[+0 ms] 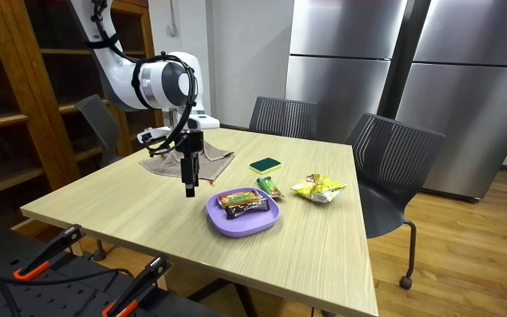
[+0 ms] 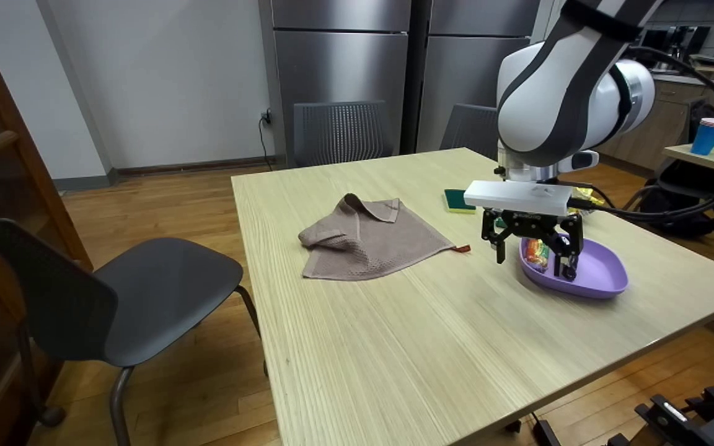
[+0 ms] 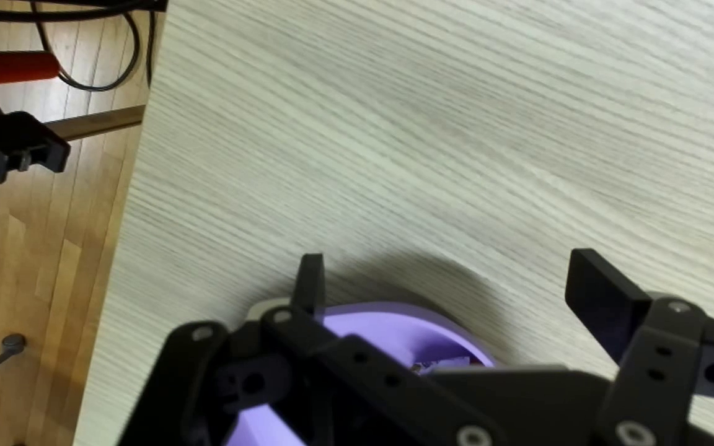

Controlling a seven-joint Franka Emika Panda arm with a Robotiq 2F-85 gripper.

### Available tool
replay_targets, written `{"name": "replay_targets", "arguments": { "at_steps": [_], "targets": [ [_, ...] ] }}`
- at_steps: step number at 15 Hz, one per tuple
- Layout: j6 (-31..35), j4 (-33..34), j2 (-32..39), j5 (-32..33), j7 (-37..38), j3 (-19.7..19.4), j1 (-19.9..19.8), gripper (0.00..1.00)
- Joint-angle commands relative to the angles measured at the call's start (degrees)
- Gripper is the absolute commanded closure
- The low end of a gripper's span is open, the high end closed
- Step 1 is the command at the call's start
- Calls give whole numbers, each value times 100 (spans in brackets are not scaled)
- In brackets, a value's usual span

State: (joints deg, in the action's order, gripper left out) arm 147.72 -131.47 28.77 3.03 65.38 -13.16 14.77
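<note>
My gripper (image 1: 190, 189) is open and empty, above the table beside the purple plate (image 1: 247, 226). In an exterior view the gripper (image 2: 532, 263) overlaps the edge of the plate (image 2: 599, 266). In the wrist view its fingers (image 3: 447, 266) are wide apart, with the plate's rim (image 3: 388, 310) below and partly hidden by them. On the plate lie an orange-and-yellow wrapped bar (image 1: 239, 198) and a dark brown wrapped bar (image 1: 248, 208). A green wrapped packet (image 1: 270, 187) lies on the table against the plate's far side.
A crumpled yellow bag (image 1: 319, 187) and a green-and-yellow sponge (image 1: 265, 165) lie on the table. A brown cloth (image 2: 375, 238) lies on the table, partly behind the gripper in an exterior view (image 1: 218, 164). Chairs (image 1: 381, 185) stand around the table. Clamps (image 1: 139, 286) are near its front edge.
</note>
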Motion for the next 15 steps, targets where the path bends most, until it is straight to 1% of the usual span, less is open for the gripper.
{"name": "replay_targets", "arguments": {
  "at_steps": [1, 9, 15],
  "targets": [
    [-20, 19, -5, 94, 63, 100, -114, 0],
    [3, 109, -30, 81, 70, 60, -157, 0],
    [-52, 417, -17, 94, 7, -48, -385, 0]
  ]
}}
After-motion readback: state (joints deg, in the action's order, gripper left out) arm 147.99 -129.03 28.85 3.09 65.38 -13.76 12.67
